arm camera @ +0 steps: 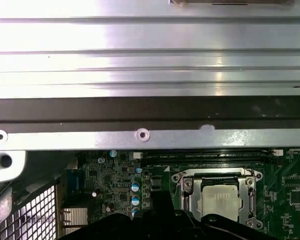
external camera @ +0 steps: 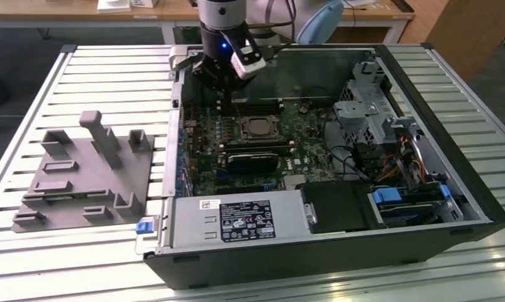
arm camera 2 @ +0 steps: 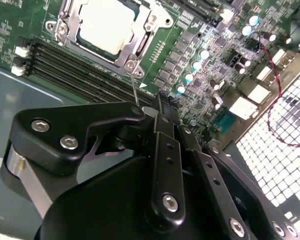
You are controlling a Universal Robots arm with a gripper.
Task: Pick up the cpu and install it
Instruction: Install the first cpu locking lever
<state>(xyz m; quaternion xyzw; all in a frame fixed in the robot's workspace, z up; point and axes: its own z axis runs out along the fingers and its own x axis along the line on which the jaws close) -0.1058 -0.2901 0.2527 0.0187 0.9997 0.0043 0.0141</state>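
- In the second wrist view the gripper [arm camera 2: 157, 107] has its black fingers [arm camera 2: 162, 165] drawn together with nothing between them; it hangs above the motherboard [arm camera 2: 210, 65], near the socket's corner.
- Just beyond it, the cpu [arm camera 2: 107, 25] lies flat inside the socket frame [arm camera 2: 140, 47], silvery top up. The first wrist view shows the same chip [arm camera: 220, 200] seated in the frame.
- The thin socket lever [arm camera 2: 135, 87] stands free, so I judge the chip placed but not yet latched.
- In the exterior view the arm [external camera: 227, 50] stands over the open computer case [external camera: 420, 145], with the socket [external camera: 259, 128] below it.
- Farther to the exterior view's left, the grey fixture [external camera: 88, 170] sits on the slatted table [external camera: 34, 113].
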